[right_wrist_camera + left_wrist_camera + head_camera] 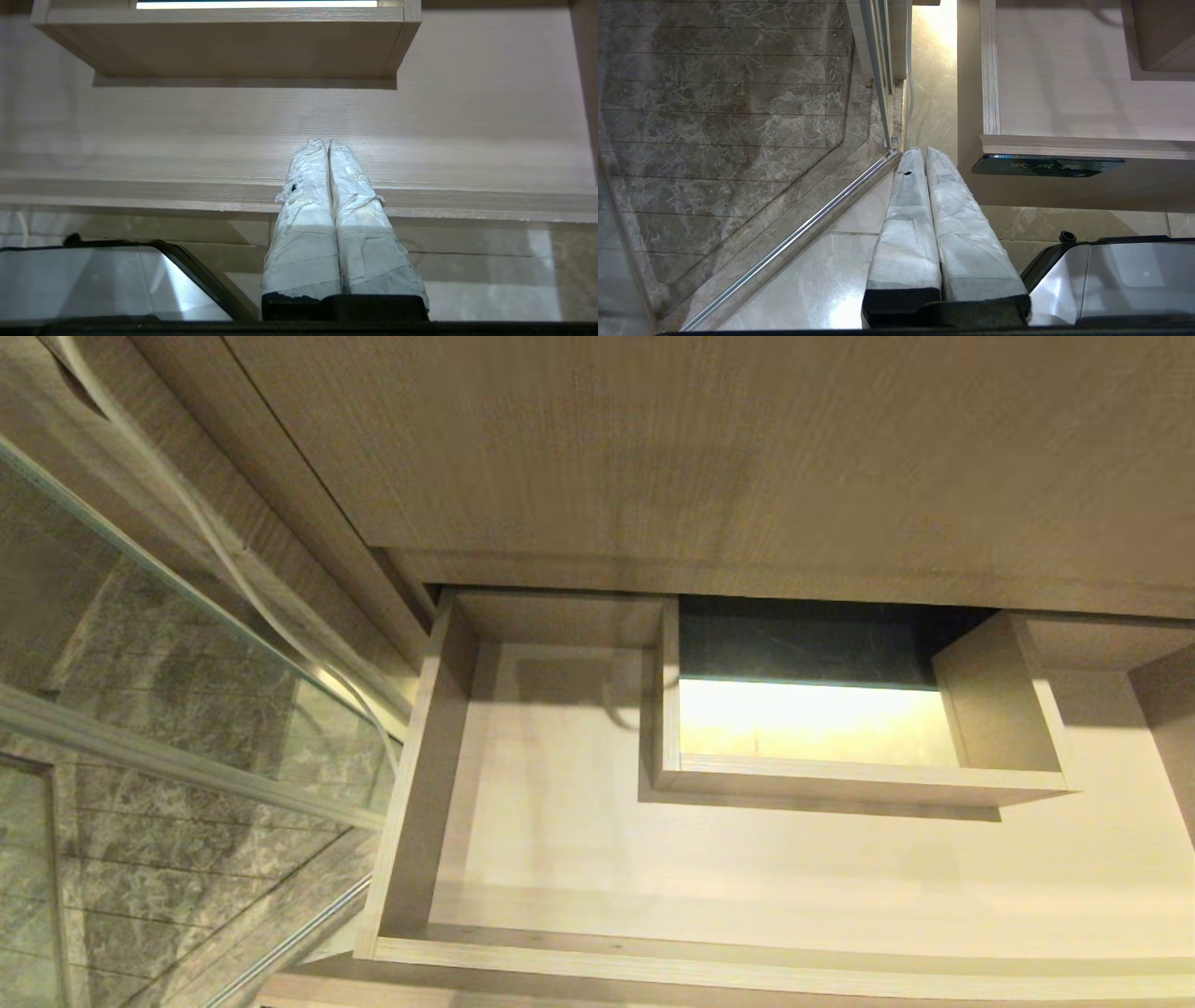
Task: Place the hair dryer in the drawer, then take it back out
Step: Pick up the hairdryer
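The drawer [523, 859] stands pulled open and looks bare; the hair dryer is in no view, though a white cord [233, 569] beside the cabinet perhaps belongs to it. Both the left gripper [924, 154] and right gripper [327, 144] have fingers clenched on nothing. Risk: the open drawer front may catch a lowered arm.

Drawer [1064, 144] label [1045, 166] — characters illegible
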You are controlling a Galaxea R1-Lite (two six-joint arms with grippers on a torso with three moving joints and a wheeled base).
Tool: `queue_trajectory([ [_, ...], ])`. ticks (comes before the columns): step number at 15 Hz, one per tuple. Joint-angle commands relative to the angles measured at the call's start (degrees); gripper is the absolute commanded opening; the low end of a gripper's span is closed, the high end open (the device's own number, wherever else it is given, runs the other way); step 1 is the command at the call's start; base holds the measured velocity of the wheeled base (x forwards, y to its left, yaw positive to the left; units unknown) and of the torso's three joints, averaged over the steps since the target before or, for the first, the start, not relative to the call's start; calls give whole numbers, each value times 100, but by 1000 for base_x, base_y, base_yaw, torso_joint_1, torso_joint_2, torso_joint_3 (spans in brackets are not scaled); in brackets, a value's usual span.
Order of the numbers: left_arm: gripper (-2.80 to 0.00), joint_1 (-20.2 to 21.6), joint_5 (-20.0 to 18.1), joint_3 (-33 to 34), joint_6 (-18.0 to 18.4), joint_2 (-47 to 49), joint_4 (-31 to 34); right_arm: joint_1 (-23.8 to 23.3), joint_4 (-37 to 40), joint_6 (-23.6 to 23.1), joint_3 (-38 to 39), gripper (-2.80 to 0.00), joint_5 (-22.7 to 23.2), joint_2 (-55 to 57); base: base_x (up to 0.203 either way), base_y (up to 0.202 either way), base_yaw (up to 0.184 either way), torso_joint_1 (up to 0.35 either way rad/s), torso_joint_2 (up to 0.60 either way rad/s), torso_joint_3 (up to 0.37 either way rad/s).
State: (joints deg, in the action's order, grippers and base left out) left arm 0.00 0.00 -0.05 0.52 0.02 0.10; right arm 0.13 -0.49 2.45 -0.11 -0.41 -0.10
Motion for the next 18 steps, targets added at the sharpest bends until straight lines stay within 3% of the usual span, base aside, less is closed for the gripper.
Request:
queue_trajectory([
  [1, -280, 0, 0, 5, 0, -2, -1, 4, 14, 36, 11, -280, -2, 10, 0, 0, 0, 0, 0, 0],
  [18, -280, 0, 0, -4, 62, -2, 25, -5, 14, 10, 11, -280, -11, 10, 0, 0, 0, 12, -15, -5],
])
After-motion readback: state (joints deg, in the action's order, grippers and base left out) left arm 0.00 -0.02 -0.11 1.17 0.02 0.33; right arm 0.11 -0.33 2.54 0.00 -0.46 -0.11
